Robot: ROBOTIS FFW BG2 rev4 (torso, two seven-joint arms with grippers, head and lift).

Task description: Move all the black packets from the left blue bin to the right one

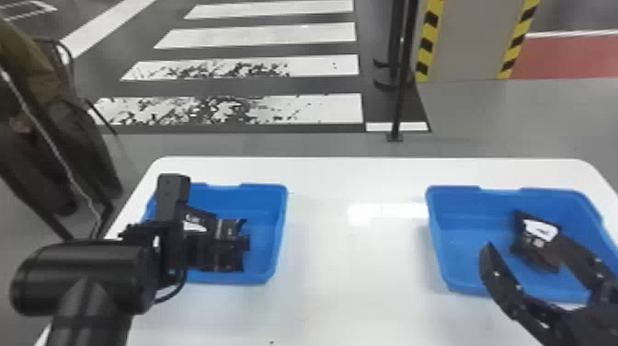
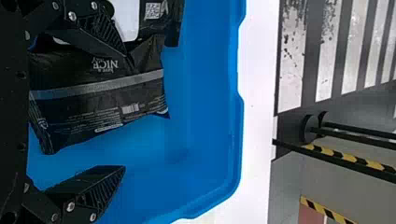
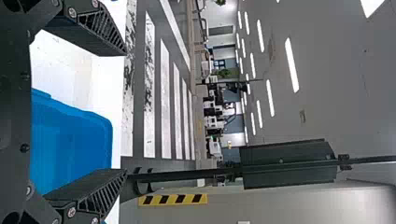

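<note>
Head view: Table (image 1: 331, 257) is white, with left bin (image 1: 271, 230) and right bin (image 1: 439, 248) standing well apart on it; both are blue. Left gripper (image 1: 174, 239) is over the left bin, its arm entering from the lower left. The dark shapes beside it in the bin run together, and their outlines cannot be told apart here. Right gripper (image 1: 517, 248) is over the right bin, fingers spread wide. A black packet with a white label (image 1: 535, 239) is in the right bin, slightly blurred, near the fingertips; one finger overlaps its edge. Contact between them cannot be determined. A black pole (image 1: 401, 92) stands on the floor beyond the table.

Left wrist view: Left gripper (image 2: 127, 115) is wide apart. Striped packet (image 2: 93, 109), black with a grey band, lies in the left bin. One finger overlaps it; the other is over bare bin floor, apart from the packet. Whether the first finger touches the packet cannot be determined. Second packet (image 2: 156, 25), black with a small printed code, is just beside the striped one, in the same bin.

Right wrist view: Right gripper (image 3: 126, 112) is wide apart, with open space between its fingers. One finger overlaps the right bin; the other overlaps the table.
</note>
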